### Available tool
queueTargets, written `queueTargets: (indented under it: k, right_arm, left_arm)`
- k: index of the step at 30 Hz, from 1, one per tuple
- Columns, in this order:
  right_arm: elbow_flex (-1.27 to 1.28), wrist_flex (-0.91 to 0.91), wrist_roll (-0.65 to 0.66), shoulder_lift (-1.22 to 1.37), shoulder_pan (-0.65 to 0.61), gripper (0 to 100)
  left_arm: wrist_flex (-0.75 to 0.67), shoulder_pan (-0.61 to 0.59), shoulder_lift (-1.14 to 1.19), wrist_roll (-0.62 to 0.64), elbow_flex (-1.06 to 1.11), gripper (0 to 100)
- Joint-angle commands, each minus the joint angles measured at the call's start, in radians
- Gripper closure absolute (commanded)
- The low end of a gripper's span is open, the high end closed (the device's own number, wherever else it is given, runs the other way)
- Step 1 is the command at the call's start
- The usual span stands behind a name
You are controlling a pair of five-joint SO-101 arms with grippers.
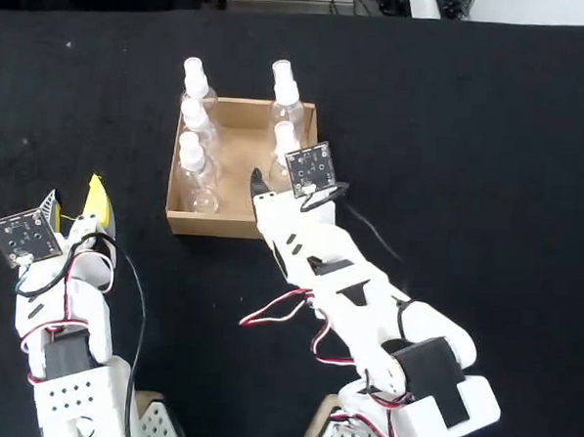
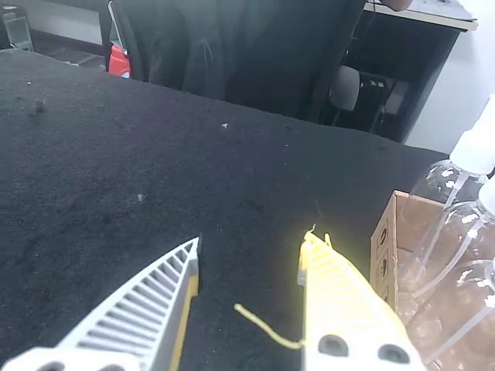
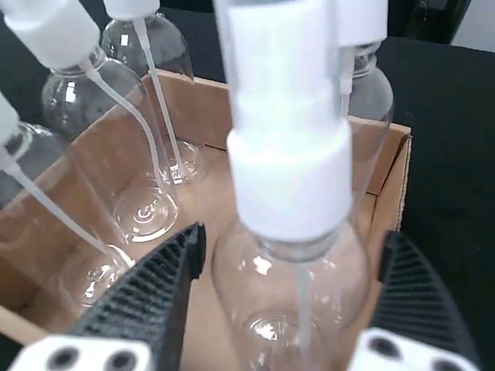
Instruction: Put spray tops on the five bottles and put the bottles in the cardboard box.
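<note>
Right gripper point(image 3: 292, 236) is spread wide, its black jaws flanking a clear bottle point(image 3: 290, 297) with a white spray top point(image 3: 286, 178); contact unclear. The bottle stands inside the cardboard box point(image 3: 396, 174). High view shows four other capped bottles point(image 1: 190, 156) in the box too. Left gripper point(image 2: 251, 243) is open and empty over the black table point(image 2: 116, 170), beside the box.

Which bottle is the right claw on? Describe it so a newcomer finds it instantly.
Start at the cardboard box. Its right side holds a pair, its left side three. Yours is the bottle of that pair nearer the robot, the one standing between the fingers of the open right claw.
</note>
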Motion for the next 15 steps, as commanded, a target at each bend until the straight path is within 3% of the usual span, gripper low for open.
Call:
queueTargets:
  k: [1, 15]
  right_arm:
    - [-0.013, 0.009, -0.006, -0.005, -0.017, 60.8]
    - [0.021, 0.011, -0.055, -0.168, -0.005, 60.8]
  left_arm:
    - [-0.006, 0.004, -0.015, -0.005, 0.022, 81]
    - [-0.006, 0.008, -0.017, -0.005, 0.022, 81]
